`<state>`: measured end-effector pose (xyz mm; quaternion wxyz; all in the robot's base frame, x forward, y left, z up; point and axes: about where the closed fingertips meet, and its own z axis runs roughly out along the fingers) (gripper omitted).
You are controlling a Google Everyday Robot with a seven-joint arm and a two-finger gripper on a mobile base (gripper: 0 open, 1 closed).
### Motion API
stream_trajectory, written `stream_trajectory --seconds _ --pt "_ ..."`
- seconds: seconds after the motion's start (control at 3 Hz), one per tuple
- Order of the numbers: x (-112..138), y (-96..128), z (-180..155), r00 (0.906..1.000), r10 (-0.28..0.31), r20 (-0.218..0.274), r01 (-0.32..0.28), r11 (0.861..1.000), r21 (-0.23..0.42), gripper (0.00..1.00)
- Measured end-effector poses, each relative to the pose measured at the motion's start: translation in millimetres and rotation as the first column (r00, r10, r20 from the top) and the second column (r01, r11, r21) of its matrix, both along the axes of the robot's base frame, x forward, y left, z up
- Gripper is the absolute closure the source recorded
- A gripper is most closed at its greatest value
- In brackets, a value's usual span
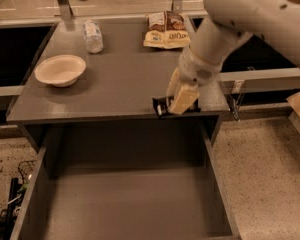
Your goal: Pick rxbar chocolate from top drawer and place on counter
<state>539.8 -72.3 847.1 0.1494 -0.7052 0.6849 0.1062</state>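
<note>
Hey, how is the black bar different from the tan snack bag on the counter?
The bar is small, black and held in the pincer at the counter's front edge; the bag is bigger, tan and brown, lying free at the back. The pincer hides part of the bar; the bag is in plain view. Both are flat packaged snacks.

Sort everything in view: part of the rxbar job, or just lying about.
Job: rxbar chocolate, held in the gripper at the front edge of the counter; open top drawer below.
Lying about: bowl, plastic bottle, snack bag, all on the counter.
</note>
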Motion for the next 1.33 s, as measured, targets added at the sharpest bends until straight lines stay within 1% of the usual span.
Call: stream_trajectory --seconds 0.33,0.67,1.0,1.33 --pt "35.2 23.1 56.1 0.9951 0.057 0.081 -0.056 0.998 -0.010 1.00" --pt "35.6 23.3 55.3 0.9951 0.058 0.081 -0.057 0.998 -0.009 1.00" --pt "43.0 23.3 40.7 0.9953 0.056 0.079 -0.057 0.998 0.013 1.00" --pt "55.8 26.2 27.0 0.9949 0.068 0.075 -0.070 0.997 0.027 1.00"
